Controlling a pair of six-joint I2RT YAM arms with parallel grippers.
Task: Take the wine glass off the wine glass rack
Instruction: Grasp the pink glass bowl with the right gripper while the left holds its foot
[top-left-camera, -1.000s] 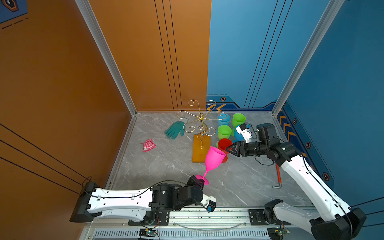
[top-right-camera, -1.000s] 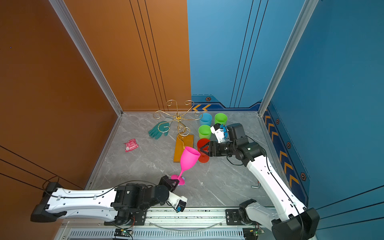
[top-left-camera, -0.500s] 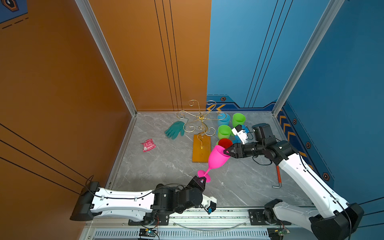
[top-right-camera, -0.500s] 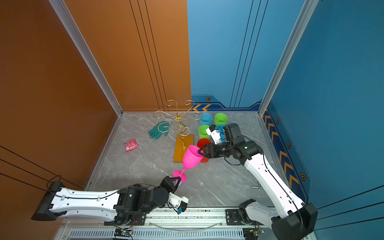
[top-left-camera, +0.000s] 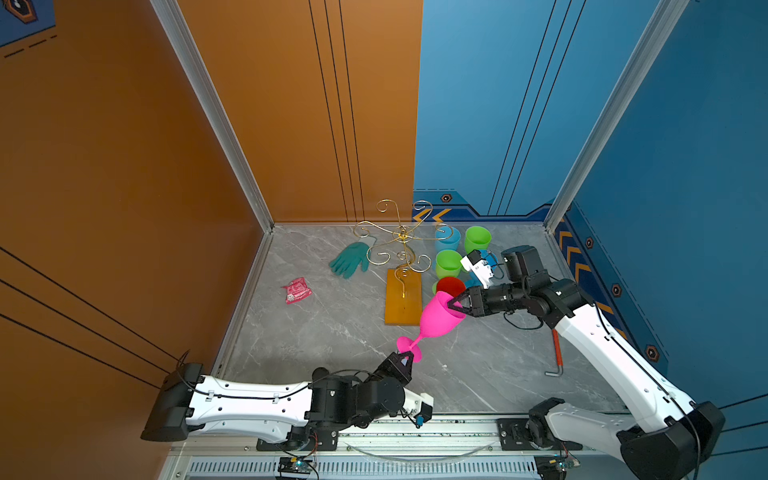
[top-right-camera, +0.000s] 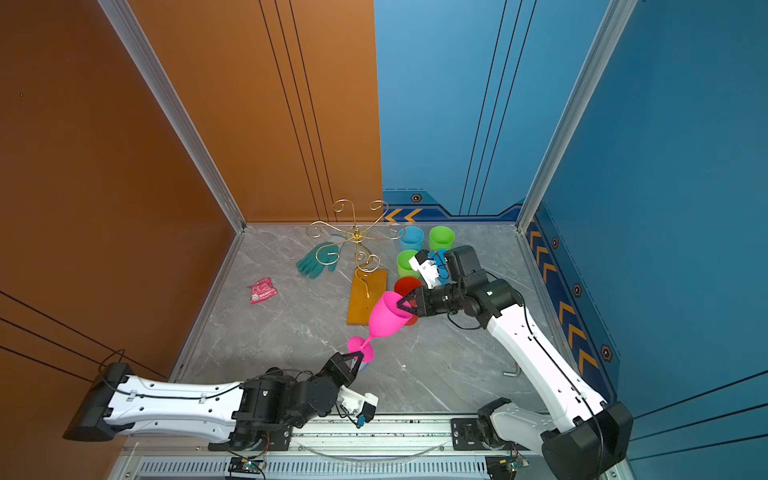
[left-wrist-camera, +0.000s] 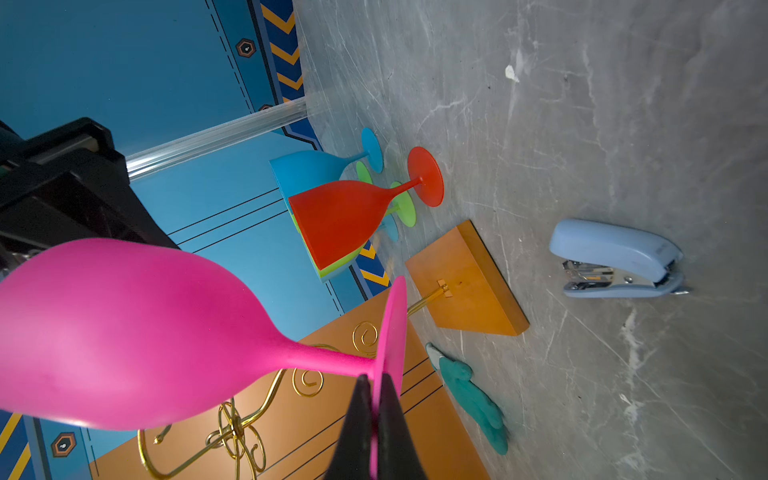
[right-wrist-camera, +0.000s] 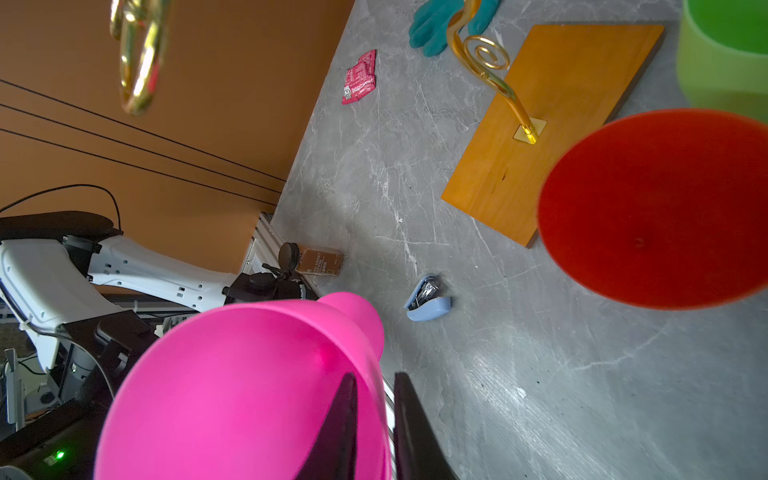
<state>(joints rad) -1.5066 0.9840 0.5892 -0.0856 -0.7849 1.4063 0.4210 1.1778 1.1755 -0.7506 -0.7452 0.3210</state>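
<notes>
Your left pincer, at 6 o'clock on the table, is closed on the foot of the pink wine glass. The left wrist view shows its two dark fingers pinching the edge of the foot disc between them. The glass is held in the air, off the wine glass rack and touching none of its gold arms. The rack stands at 12 o'clock from your left pincer. The bowl of the glass is just beside the near right corner of the wooden base, at about 5 o'clock from the post.

The glass is tilted. In both top views its long axis runs from the foot at 7 o'clock to the mouth at 1 o'clock, so the open mouth points toward your right pincer. That pincer reaches in from 3 o'clock. Its fingers stand on the two sides of the rim, one inside the bowl and one outside, with only a thin slit beside the wall. Whether they press the rim, I cannot tell. A red glass stands upright just behind the rim, at 12 o'clock from it.
</notes>
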